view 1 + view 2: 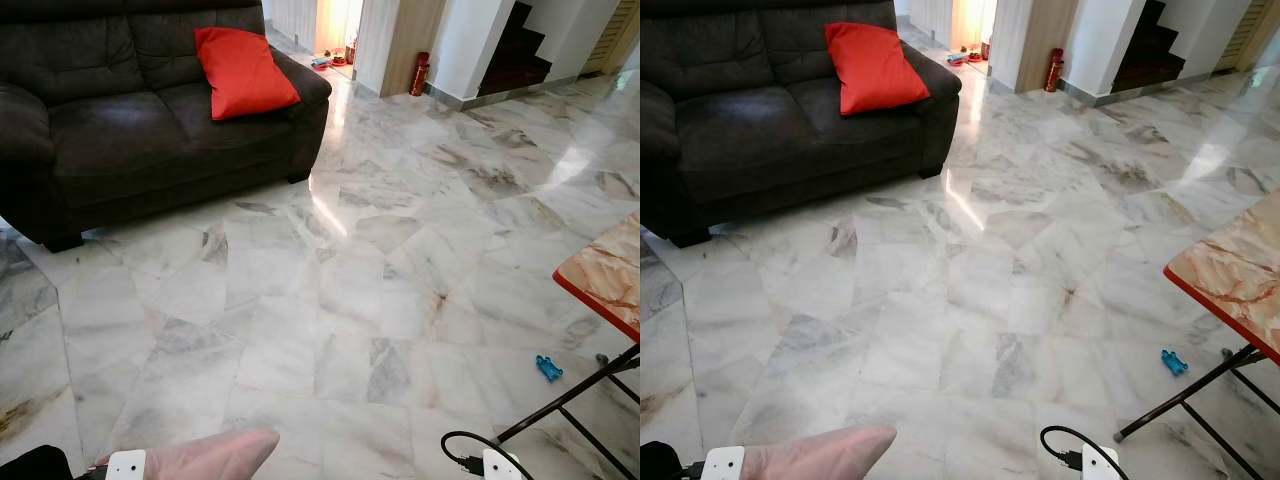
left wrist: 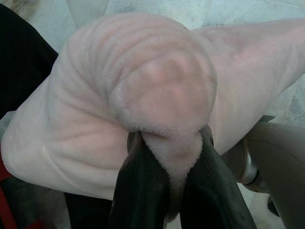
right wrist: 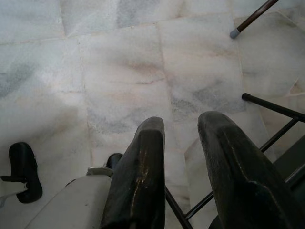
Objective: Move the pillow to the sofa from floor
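Pillow: the pale pink pillow (image 2: 138,90) is off the marble floor (image 1: 340,300), carried low at the robot's left side; 1 corner of it juts into the bottom edge of the head views.
Left gripper: the left gripper (image 2: 174,176) has its 2 black fingers (image 2: 140,186) pressed onto a bunched fold of the fabric, so the cover puckers into ridges above the pinch (a grip on cloth, not on the stuffing, I judge).
Why held so: pinched by 1 fold, the pillow hangs clear of the floor for the walk.
Pointing: the visible corner tapers toward the robot's right and slightly forward; its long axis seems to run across the robot's front, though most of it is hidden.
Right gripper: the right gripper (image 3: 183,167) hangs idle over the floor, fingers apart with nothing between them.
Sofa: the dark sofa (image 1: 120,130) stands well ahead to the left, a red cushion (image 1: 243,72) leaning at its right end; the seat's left part is free.
Table: a folding table (image 1: 605,275) edges in on the right.
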Controlling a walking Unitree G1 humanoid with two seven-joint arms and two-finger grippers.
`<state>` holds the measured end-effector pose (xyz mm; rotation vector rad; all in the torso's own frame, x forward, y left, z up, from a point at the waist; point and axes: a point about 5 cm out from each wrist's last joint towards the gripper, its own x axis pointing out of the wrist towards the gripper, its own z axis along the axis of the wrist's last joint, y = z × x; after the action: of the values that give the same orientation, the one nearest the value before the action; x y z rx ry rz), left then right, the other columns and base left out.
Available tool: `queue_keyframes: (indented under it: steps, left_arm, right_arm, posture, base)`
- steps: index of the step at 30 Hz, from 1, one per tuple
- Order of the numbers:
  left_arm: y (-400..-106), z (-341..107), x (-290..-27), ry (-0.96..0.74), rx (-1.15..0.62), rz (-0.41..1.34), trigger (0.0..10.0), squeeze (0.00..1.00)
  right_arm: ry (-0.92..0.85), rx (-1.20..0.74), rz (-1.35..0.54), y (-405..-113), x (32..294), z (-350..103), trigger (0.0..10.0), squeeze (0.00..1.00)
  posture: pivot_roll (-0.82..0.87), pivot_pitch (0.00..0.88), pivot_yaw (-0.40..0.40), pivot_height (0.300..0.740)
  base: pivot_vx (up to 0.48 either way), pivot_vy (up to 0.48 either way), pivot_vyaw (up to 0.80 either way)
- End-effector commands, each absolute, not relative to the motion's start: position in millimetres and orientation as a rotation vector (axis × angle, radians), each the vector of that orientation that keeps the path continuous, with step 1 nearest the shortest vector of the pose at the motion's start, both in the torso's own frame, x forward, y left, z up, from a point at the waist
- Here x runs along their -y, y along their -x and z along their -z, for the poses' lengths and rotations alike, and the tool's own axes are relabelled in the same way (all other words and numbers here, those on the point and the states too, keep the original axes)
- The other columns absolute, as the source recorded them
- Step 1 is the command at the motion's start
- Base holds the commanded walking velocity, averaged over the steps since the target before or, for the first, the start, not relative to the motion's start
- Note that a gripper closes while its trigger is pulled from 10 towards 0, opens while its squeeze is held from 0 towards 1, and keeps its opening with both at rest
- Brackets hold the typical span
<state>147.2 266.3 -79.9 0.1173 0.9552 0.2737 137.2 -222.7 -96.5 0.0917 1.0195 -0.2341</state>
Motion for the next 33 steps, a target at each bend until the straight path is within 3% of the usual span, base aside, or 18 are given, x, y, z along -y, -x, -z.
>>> queue_keyframes:
  steps: [1,33]
  left_arm:
    - [-141,82,-267,-0.139,-0.980,-0.246,10.0,0.00]
    - [-139,82,-268,-0.151,-0.981,-0.239,10.0,0.00]
  right_arm:
    - [-0.097,-1.025,0.245,-133,223,98,10.0,0.00]
    - [-0.087,-0.951,0.221,-154,212,92,10.0,0.00]
  posture:
    - [0.09,0.000,-0.082,0.740]
    - [0.08,0.000,-0.070,0.740]
  base:
    - [0.000,0.000,0.00]
    - [0.000,0.000,0.00]
